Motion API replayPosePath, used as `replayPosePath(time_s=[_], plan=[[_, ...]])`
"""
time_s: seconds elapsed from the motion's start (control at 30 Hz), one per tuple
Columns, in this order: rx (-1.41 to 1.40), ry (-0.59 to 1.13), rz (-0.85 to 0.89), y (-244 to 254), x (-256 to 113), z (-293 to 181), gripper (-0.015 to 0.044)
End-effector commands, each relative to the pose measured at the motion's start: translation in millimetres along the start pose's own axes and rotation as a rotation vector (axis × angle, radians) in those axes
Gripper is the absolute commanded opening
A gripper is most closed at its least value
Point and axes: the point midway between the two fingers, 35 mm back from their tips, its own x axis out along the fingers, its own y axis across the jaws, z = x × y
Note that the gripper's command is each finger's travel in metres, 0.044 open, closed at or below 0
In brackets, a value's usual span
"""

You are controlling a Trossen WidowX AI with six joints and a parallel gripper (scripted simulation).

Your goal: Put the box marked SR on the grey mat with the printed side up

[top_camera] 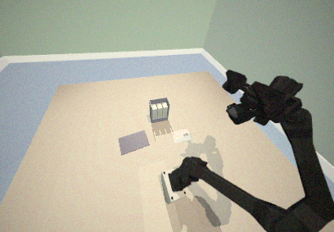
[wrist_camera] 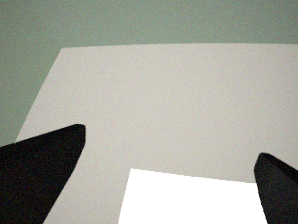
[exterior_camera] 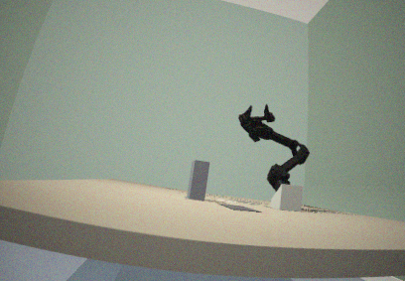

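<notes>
- The three boxes (top_camera: 160,111) stand in the dark bin (top_camera: 159,120) (exterior_camera: 198,181), upper centre of the top view. The SR box is one of them; I cannot tell which, as no code is readable.
- Handling, by judgement: light, stiff, smooth-faced card; excess force could dent it.
- Grasp point: the narrow upper end, across the thin sides. Neighbours stand close; insert one finger per side with care.
- My fingers (top_camera: 232,98) (exterior_camera: 258,107) stand wide open, right of centre in the top view, raised well above the counter (top_camera: 94,116) (exterior_camera: 124,208). They hold nothing and touch nothing.
</notes>
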Motion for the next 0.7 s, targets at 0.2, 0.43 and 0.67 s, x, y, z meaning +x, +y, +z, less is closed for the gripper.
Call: replayPosePath(time_s=[0.2,0.43,0.67], plan=[[-0.136,-0.049,0.086,31,5,9,0.0216],[-0.311,-0.138,0.181,70,10,23,0.0032],[-0.491,-0.253,0.254,106,15,40,0.0]])
